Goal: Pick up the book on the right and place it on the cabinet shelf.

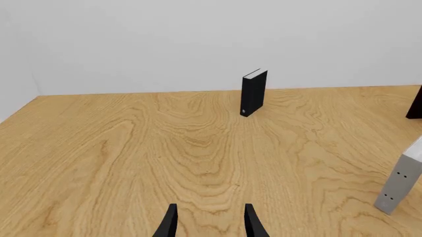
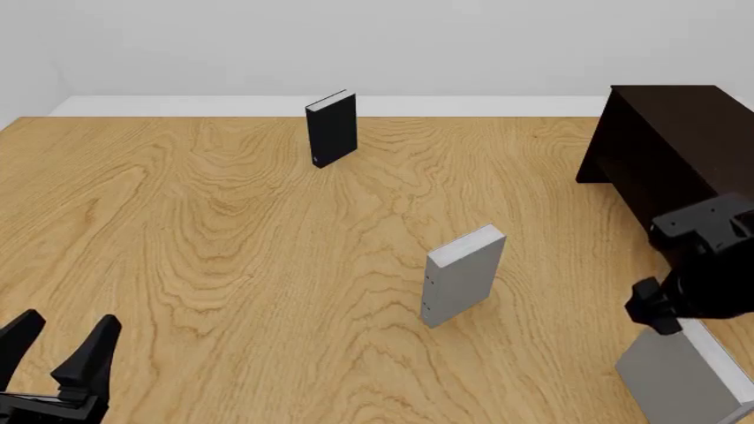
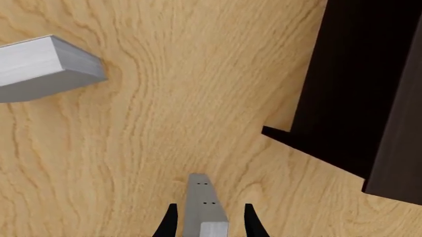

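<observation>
The book (image 2: 683, 380), a light grey hardcover, stands upright at the near right of the table. In the right wrist view it (image 3: 199, 195) stands between the fingers of my right gripper (image 3: 210, 206). The jaws are open, one on each side of the book, with a small gap to each face. The right arm (image 2: 704, 265) hangs over the book. The very dark brown cabinet shelf (image 2: 683, 141) stands at the far right and fills one side of the right wrist view (image 3: 356, 89). My left gripper (image 2: 71, 320) is open and empty at the near left, over bare wood (image 1: 210, 207).
A second, near-identical grey book (image 2: 463, 274) stands upright mid-table; it also shows in the right wrist view (image 3: 46, 64) and the left wrist view (image 1: 402, 180). A black book (image 2: 332, 128) stands upright at the back, also in the left wrist view (image 1: 254, 92).
</observation>
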Controlling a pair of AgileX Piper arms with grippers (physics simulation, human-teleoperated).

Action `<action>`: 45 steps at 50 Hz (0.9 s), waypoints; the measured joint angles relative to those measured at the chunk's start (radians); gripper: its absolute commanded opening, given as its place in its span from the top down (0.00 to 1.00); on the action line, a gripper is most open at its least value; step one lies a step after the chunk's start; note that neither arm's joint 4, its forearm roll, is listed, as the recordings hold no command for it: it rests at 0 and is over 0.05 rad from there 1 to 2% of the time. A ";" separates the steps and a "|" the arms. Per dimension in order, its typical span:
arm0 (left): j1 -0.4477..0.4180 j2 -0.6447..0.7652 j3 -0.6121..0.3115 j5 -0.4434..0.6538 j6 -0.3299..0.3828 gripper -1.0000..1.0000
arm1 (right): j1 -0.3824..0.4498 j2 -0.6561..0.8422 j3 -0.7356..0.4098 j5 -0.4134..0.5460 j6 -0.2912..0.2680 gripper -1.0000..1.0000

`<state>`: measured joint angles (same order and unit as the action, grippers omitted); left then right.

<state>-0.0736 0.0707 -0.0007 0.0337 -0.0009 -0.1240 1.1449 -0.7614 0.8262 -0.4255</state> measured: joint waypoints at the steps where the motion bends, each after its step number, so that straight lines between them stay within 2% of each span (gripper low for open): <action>1: 0.000 0.000 0.000 0.000 0.000 0.00 | -0.001 0.000 0.002 -0.001 -0.001 0.00; 35: -0.002 -0.003 0.000 0.004 0.002 0.00 | -0.016 0.010 0.081 -0.049 -0.013 0.00; 36: -0.002 -0.003 0.000 0.004 0.003 0.00 | -0.017 0.010 0.082 -0.050 -0.014 1.00; 45: -0.004 0.000 0.000 0.002 0.003 0.00 | -0.009 0.004 0.086 -0.048 -0.032 1.00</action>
<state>-0.0772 0.0706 -0.0007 0.0358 0.0024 -0.1333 1.1491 -0.6750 0.7785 -0.4580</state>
